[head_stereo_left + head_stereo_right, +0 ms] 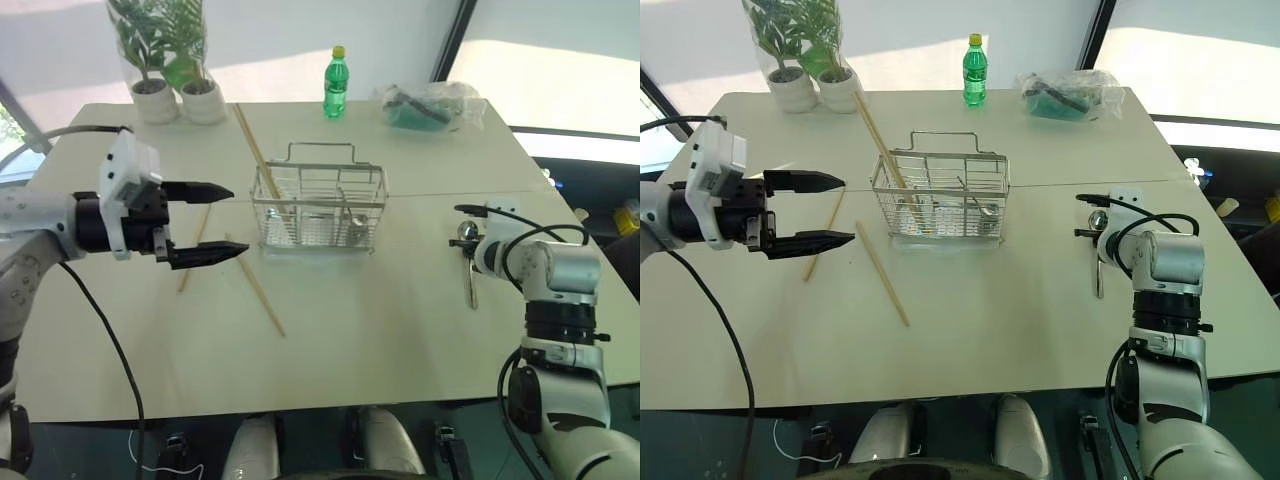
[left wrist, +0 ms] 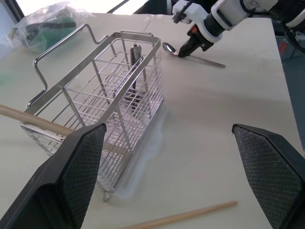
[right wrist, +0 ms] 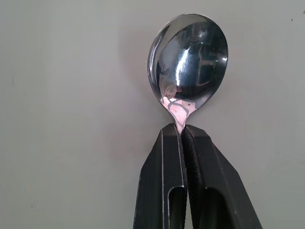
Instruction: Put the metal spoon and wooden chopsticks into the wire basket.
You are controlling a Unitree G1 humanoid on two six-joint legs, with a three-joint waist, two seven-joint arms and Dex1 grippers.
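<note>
You had the tabletop carrying everything. The wire basket stood well to the left of your right claw and a little farther off. From your left claw it stood just to the right.

One of the wooden chopsticks already leaned in the basket's left end. Two more lay flat: one just below and to the right of the left claw's tips, one behind them. The left arm was plainly the nearer to both.

Your left claw hung above the tabletop with its jaws wide apart, holding nothing.

Your right claw was closed tight on the neck of the metal spoon, right where bowl meets handle. The bowl lay straight ahead of the claw's tips. In the head views the handle ran back toward you, under the claw. The spoon appeared to lie flat on the tabletop, so you would have had to lift it and carry it left to the basket.
</note>
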